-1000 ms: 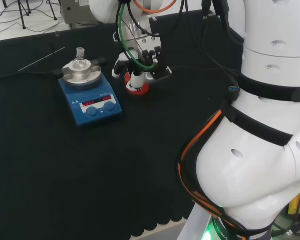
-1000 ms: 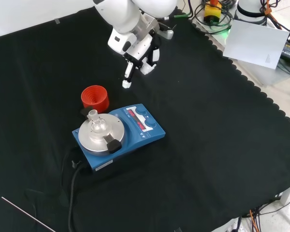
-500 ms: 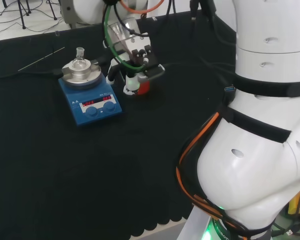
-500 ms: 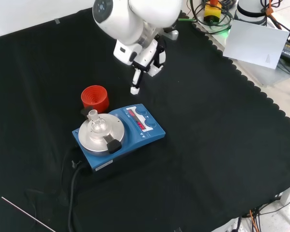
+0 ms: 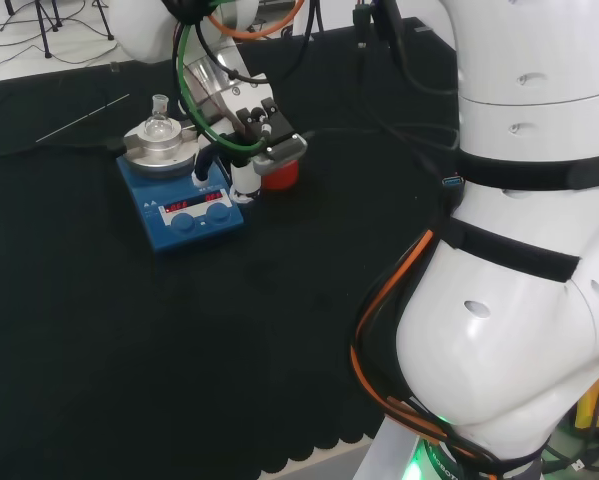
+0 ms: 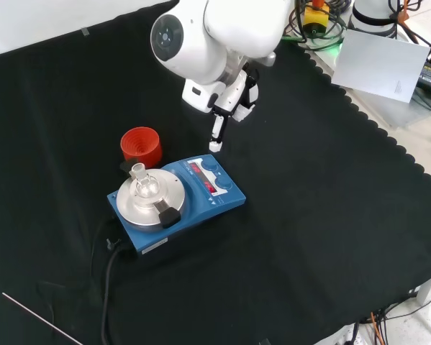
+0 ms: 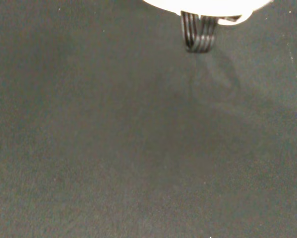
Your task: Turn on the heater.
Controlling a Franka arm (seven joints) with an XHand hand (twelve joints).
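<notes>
**Nearly at the knobs: hand closing on the heater's front panel**

Now the hand (image 6: 226,108) hangs above the cloth with one finger (image 6: 216,138) pointing straight down and the others drawn back toward the palm; it holds nothing. In the front view the fingertip sits just above and apart from the upper knob (image 6: 211,164) of the heater (image 6: 190,198). In the head view the hand (image 5: 241,150) appears close beside the heater's right edge, though the angle probably makes it look nearer than it is.

The heater, a blue hotplate with a red display (image 6: 204,177) and two round knobs, stands mid-cloth. On its metal plate (image 6: 147,198) rests a small glass flask (image 6: 143,180). A red ribbed stand (image 6: 141,146) sits just beside it, on the far side in the front view.

By my reading, the step in hand is the approach: no contact with the controls yet. The next move calls for bringing the pointing finger down and slightly toward the panel, landing squarely on a knob without nudging the heater or jolting the flask.
</notes>
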